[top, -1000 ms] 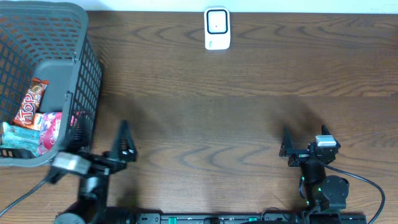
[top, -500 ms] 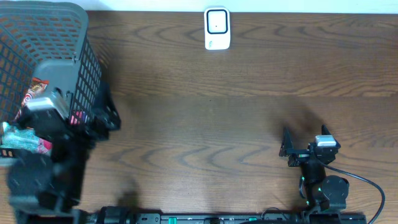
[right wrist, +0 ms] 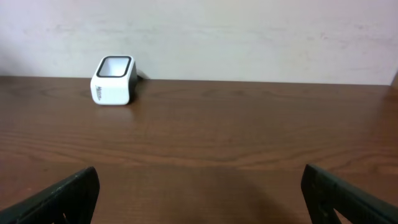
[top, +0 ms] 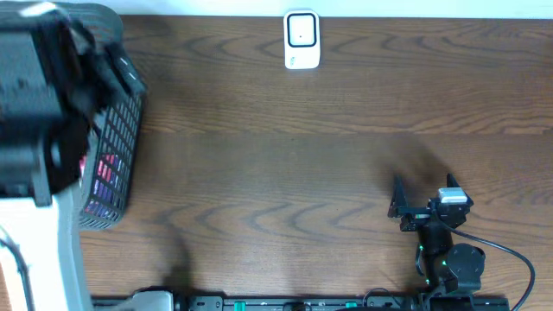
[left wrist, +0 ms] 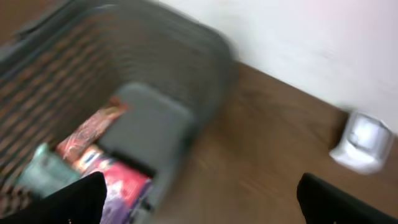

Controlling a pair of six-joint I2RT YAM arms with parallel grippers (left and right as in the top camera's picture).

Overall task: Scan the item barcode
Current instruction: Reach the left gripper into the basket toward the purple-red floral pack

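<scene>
Table: dark wood-grain top point(top: 302, 173), running back to a pale wall point(right wrist: 249, 31).
Left arm: a large blurred black and white mass point(top: 39, 112) close under the overhead camera, over the table's left end, hiding most of the basket from that view.
Basket: grey mesh point(top: 112, 164), at the left edge of the table; its flat grey solid floor shows inside it in the left wrist view.
Left gripper: point(left wrist: 205, 202) spread wide and empty, above the basket's near rim; the dark fingers point(left wrist: 74, 202) touch nothing.
Right gripper: point(right wrist: 202, 199) also spread wide, with nothing between the fingers, low over bare table at the front right and aimed at the far edge.
Scanner: small white block point(top: 301, 39) at the far middle of the table, by the wall, well apart from both grippers; its dark-rimmed window faces up. Bare table lies between it and the right gripper.
Snack packets: in the bottom of the basket.
Orange-red packet: point(left wrist: 87, 130) flat, long axis diagonal, lower left to upper right in the left wrist view.
Red and pink packet: point(left wrist: 121, 186) just beside it.
Pale green packet: point(left wrist: 43, 174) at the left.
Barcode: the picture is too blurred; I cannot tell which face carries it.
</scene>
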